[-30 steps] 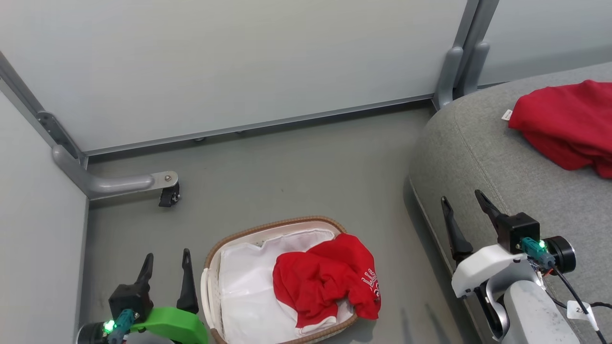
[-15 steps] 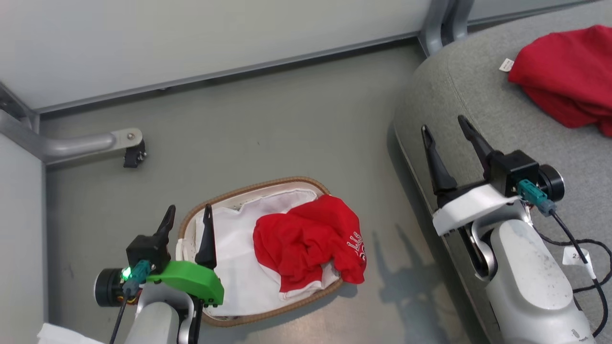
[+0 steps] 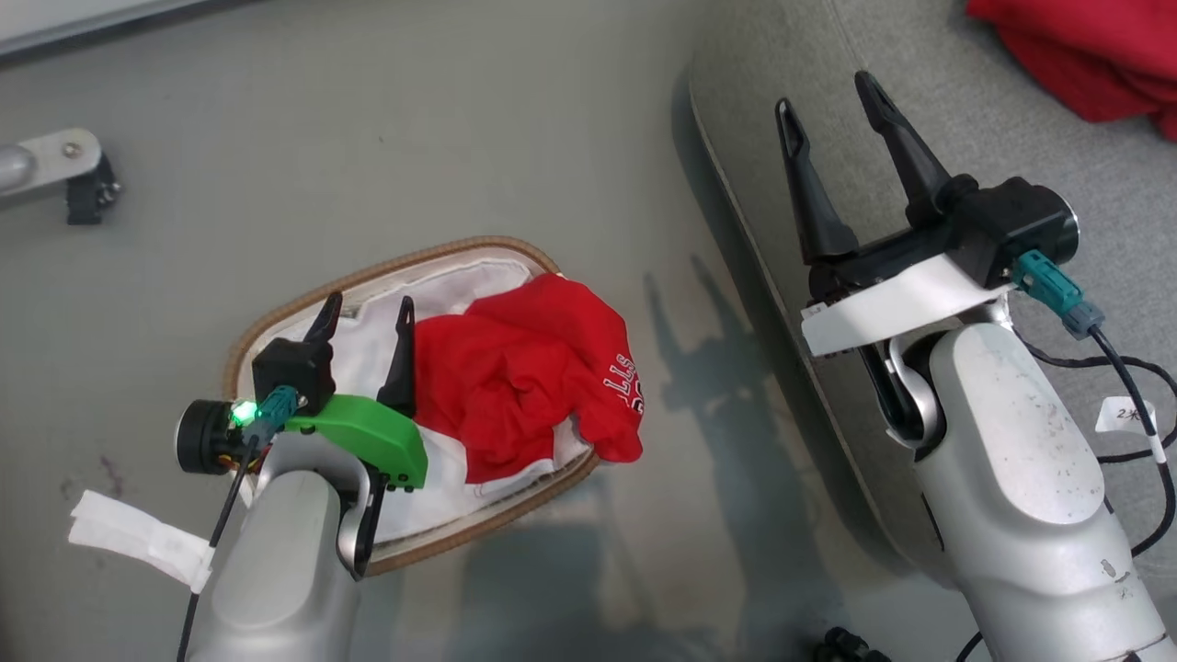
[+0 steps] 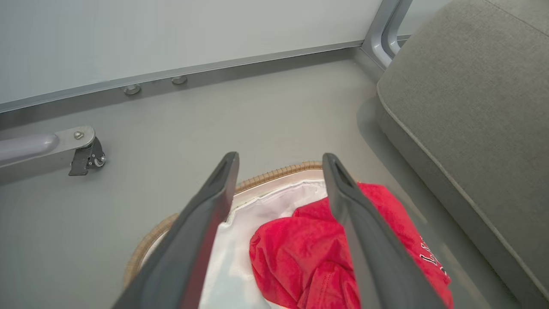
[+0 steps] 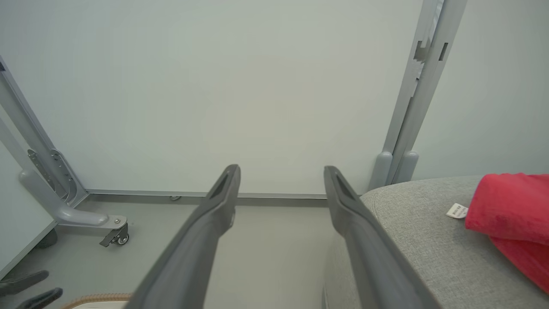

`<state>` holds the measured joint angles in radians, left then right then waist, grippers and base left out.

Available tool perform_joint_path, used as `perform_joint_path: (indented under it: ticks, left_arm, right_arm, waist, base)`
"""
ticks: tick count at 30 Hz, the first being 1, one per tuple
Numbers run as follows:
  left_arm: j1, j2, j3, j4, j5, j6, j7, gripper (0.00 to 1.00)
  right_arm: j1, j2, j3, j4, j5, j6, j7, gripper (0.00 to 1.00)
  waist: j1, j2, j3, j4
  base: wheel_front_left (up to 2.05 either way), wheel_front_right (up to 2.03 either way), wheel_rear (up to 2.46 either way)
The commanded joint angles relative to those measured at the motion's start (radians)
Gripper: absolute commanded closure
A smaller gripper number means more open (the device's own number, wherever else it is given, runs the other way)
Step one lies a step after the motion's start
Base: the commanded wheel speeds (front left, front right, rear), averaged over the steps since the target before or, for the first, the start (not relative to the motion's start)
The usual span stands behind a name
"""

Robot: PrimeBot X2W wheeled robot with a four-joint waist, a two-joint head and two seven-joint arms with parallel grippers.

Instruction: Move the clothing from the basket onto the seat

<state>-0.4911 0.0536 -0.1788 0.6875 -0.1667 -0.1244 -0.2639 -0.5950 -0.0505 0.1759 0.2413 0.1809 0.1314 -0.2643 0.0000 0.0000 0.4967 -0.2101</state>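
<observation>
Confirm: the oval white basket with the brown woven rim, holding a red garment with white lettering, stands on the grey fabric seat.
Wrong. The oval white basket with the brown woven rim, holding the red garment with white lettering, stands on the grey floor beside the grey fabric seat, as the head view shows.

Grey floor (image 3: 368, 110), pale partition wall (image 5: 214, 86)

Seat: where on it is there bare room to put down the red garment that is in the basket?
Bare grey seat runs from its rounded corner and front seam to the red garment already lying on it; the open right gripper hangs over that stretch. It is crowded where that garment lies.
</observation>
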Motion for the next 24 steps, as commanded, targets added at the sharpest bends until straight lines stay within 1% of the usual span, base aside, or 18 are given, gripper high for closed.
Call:
perform_joint_path:
  ticks: [1, 6, 13, 18, 24]
  left_arm:
    - [-0.035, 0.014, -0.004, 0.013, 0.004, -0.005, -0.001, 0.00]
    - [-0.095, 0.025, -0.029, 0.077, -0.009, -0.007, -0.001, 0.00]
    - [-0.172, 0.053, -0.080, 0.165, -0.055, -0.008, -0.001, 0.00]
    - [-0.218, 0.069, -0.148, 0.203, -0.095, -0.008, -0.001, 0.00]
    - [-0.260, 0.071, -0.247, 0.233, -0.155, -0.008, -0.001, 0.00]
  right_arm:
    - [-0.019, -0.001, 0.005, -0.013, 0.007, -0.001, 0.000, 0.00]
    - [-0.043, -0.001, 0.021, -0.047, 0.017, -0.001, 0.000, 0.00]
    - [-0.073, -0.001, 0.024, -0.086, 0.044, -0.001, 0.000, 0.00]
    - [-0.083, -0.001, 0.021, -0.108, 0.049, -0.001, 0.000, 0.00]
    - [-0.089, -0.002, 0.024, -0.120, 0.050, -0.001, 0.000, 0.00]
  waist:
    - [0.0000, 0.0000, 0.120, -0.086]
    - [0.0000, 0.0000, 0.184, -0.106]
    - [0.0000, 0.0000, 0.271, -0.132]
    - [0.0000, 0.0000, 0.322, -0.145]
    - [0.0000, 0.0000, 0.358, -0.154]
  base:
    - [0.00, 0.00, 0.00]
    - [0.00, 0.00, 0.00]
    - [0.00, 0.00, 0.00]
    - [0.00, 0.00, 0.00]
    - [0.00, 0.00, 0.00]
